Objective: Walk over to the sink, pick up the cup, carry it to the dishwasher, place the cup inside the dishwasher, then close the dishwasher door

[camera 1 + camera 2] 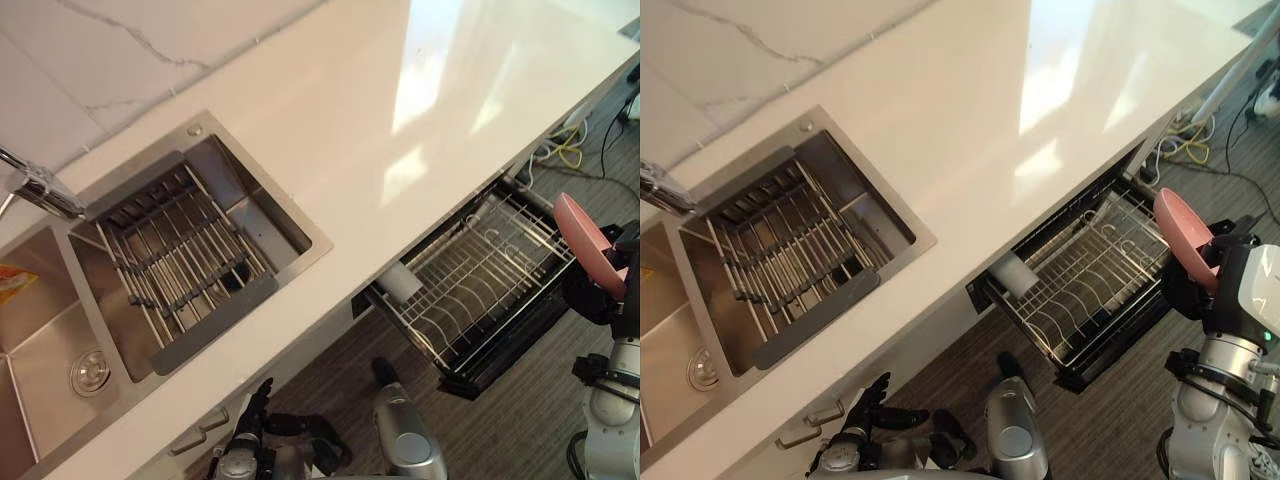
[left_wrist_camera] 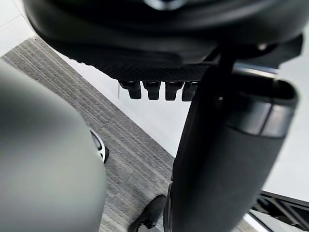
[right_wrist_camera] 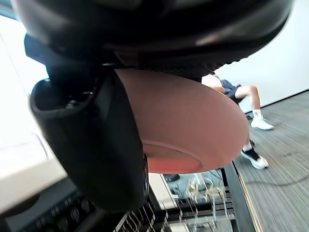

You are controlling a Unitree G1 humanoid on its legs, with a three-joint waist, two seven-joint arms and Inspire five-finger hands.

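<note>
Your right hand (image 1: 1188, 292): fingers curled round pink round shallow bowl (image 1: 1185, 235), gripping it. You hold bowl tilted on edge, just beside far corner of open black dishwasher drawer (image 1: 505, 360), above striped grey floor (image 1: 520, 430). Wire rack (image 1: 470, 285) carries white cylinder (image 1: 400, 282). Your left hand (image 1: 868, 405): low, below white tabletop (image 1: 350, 130) edge, fingers relaxed, empty. Stainless steel sink (image 1: 40, 380) well apart from bowl.
</note>
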